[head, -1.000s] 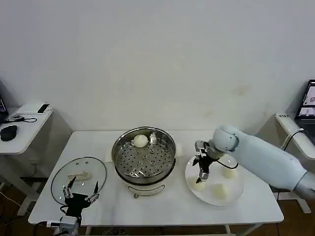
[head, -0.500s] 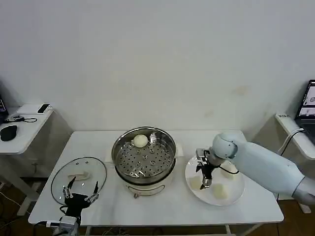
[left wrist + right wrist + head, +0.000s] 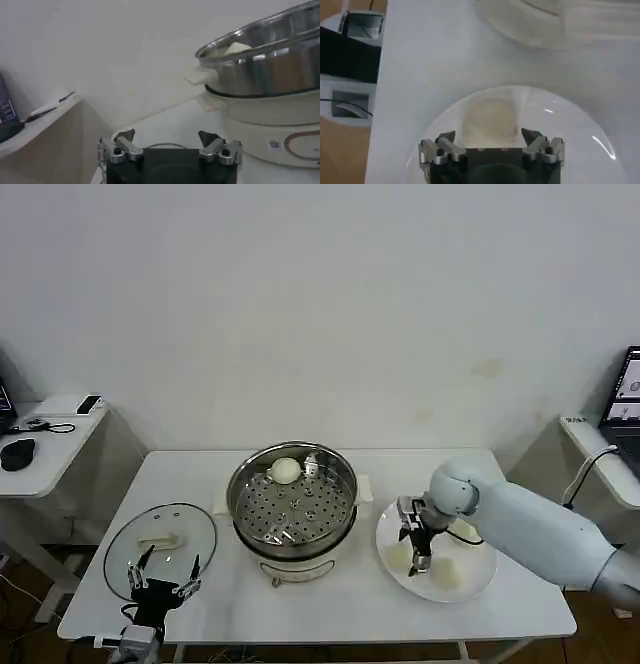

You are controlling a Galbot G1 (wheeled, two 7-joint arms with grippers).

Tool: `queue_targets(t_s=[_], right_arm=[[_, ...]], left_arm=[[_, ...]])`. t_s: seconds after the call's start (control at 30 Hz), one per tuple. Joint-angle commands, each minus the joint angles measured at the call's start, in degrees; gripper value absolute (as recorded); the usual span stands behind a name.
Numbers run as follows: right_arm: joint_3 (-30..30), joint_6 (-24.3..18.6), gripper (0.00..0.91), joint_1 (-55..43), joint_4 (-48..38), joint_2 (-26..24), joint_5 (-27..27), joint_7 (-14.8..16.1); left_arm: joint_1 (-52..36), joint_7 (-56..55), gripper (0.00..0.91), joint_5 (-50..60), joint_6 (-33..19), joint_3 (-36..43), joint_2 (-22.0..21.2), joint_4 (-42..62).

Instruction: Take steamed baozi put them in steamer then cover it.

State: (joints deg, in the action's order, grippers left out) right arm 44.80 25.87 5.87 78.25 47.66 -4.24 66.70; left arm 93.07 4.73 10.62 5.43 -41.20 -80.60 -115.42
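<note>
Hovering right pincer over plate bun, fingers spread

Right pincer [image 3: 418, 550] sits low over the white plate [image 3: 478, 581] at the desk's [image 3: 330, 604] 3 o'clock side, pointing down at the plate's 9 o'clock part. Right wrist view: fingers [image 3: 445, 145] are apart, nothing between them, and a baozi [image 3: 490, 116] lies on the plate [image 3: 580, 130] just ahead of the tips, roughly centred in the gap. Can't tell if the tips touch it.

Head view: three baozi on the plate: one [image 3: 401, 555] by the pincer on the plate's 9 o'clock side, one [image 3: 446, 575] near 6 o'clock, one [image 3: 464, 530] toward 2 o'clock, partly behind the arm. Fourth baozi [image 3: 286, 471] is already in the steamer [image 3: 292, 502], on the perforated tray at its 12 o'clock edge. Steamer is at desk centre, uncovered.

Glass cover [image 3: 160, 548] lies flat on the desk at 9 o'clock of the steamer, close beside it, cream handle up.

Left pincer [image 3: 163, 575] is parked at the desk's 7 o'clock corner, at the near edge of the cover, fingers released, holding nothing. Left wrist view: both fingers [image 3: 122, 148] spread, steamer [image 3: 265, 70] ahead on its white base, a baozi top [image 3: 236, 48] just showing above the rim.
</note>
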Motion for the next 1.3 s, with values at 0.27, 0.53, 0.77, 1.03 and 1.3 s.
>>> queue_targets(t_s=[0.27,0.53,0.77,1.03,1.3], right_arm=[[-0.4,-0.4,0.645,0.2,-1.0,0.7,-0.3,-0.6],[-0.6,-0.6,0.615,0.0,-0.9,0.2,-0.3,-0.1],[-1.1,-0.6,0.615,-0.2,-0.4,-0.8,-0.3,0.2],[-4.5,-0.4,0.615,-5.1,2.1,-4.9,2.1,0.9],[-1.3,-0.3,0.615,-21.2,3.2,-7.6,9.6,2.3]], left_arm=[[-0.1,-0.1,0.907,0.1,0.0,0.0,0.0,0.2],[-0.3,-0.1,0.907,0.1,0.1,-0.1,-0.1,0.5],[-0.8,-0.1,0.907,0.1,0.1,-0.1,-0.1,0.9],[-0.7,0.2,0.907,0.1,0.3,-0.3,0.0,0.6],[-0.4,0.6,0.907,0.3,0.8,-1.0,0.2,0.0]])
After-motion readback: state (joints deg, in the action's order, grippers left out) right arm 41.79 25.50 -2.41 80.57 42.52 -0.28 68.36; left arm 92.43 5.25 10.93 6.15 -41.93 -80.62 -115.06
